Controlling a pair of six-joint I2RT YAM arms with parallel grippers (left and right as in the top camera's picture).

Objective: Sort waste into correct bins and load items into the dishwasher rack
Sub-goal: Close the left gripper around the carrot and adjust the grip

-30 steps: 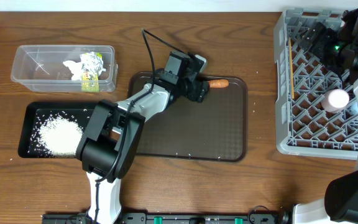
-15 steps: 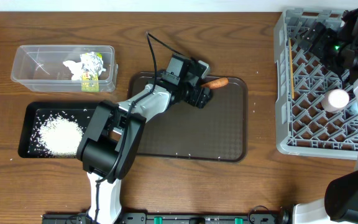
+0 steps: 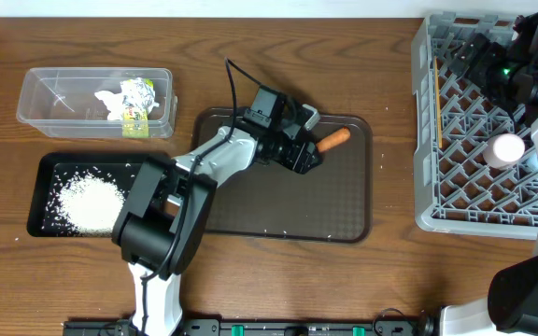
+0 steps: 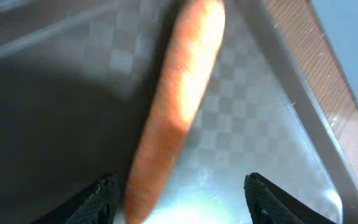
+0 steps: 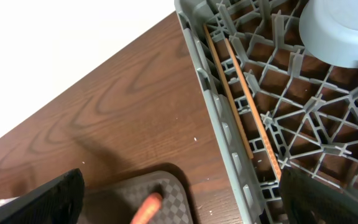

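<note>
The small orange carrot (image 3: 332, 139) lies tilted near the back right corner of the brown serving tray (image 3: 288, 201). My left gripper (image 3: 311, 140) is low over it, open. In the left wrist view the carrot (image 4: 179, 106) runs between the jaws, close against the left finger (image 4: 104, 196), with a gap to the right one. My right gripper (image 5: 185, 205) hangs open and empty over the back left corner of the grey dishwasher rack (image 3: 425, 121). Wooden chopsticks (image 5: 241, 106), a light blue bowl (image 5: 340, 31) and a white cup (image 3: 506, 149) are in the rack.
The clear tub (image 3: 45, 89) at the back left holds the tissue (image 3: 110, 101) and the wrapper (image 3: 136, 103). In front of it, the black tray (image 3: 40, 191) holds the rice (image 3: 87, 201). Bare wood separates the serving tray from the rack.
My left gripper has shifted right and toward the front, and its jaws have narrowed. The carrot has swung from lying level to a tilt. The right arm has not moved.
</note>
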